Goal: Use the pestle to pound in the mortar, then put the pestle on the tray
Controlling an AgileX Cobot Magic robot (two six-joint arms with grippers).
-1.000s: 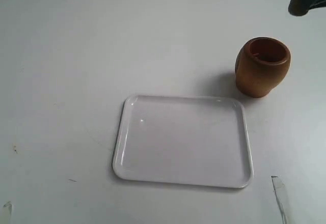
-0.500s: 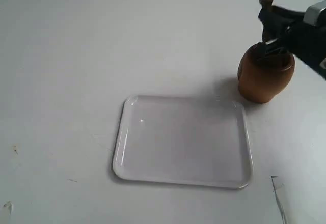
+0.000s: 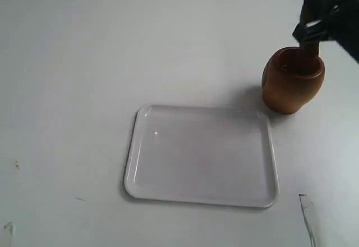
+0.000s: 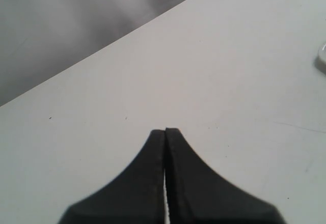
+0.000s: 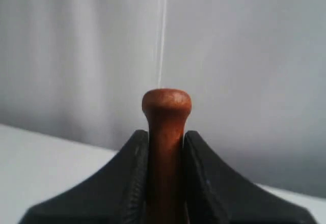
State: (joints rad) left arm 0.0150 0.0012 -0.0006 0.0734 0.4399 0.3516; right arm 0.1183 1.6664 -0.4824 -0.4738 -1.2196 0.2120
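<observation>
My left gripper (image 4: 165,132) has its fingers pressed flat together above the bare table (image 4: 229,71). The tray (image 3: 130,171) lies mid-frame. At upper right stands the mortar (image 3: 289,92), just beside the tray's corner. My right gripper (image 3: 312,31) pinches the pestle (image 3: 309,56) by its thin neck, its lower end inside the mortar.

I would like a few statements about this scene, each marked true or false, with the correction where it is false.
1. The right tool grips the pestle at its thin neck, below the knob. True.
2. The pestle lies on the tray. False: its lower end is inside the mortar, and the tray holds nothing.
3. The left tool is shut and holds nothing. True.
4. The mortar stands on the tray. False: it stands on the table, beside a tray corner.
</observation>
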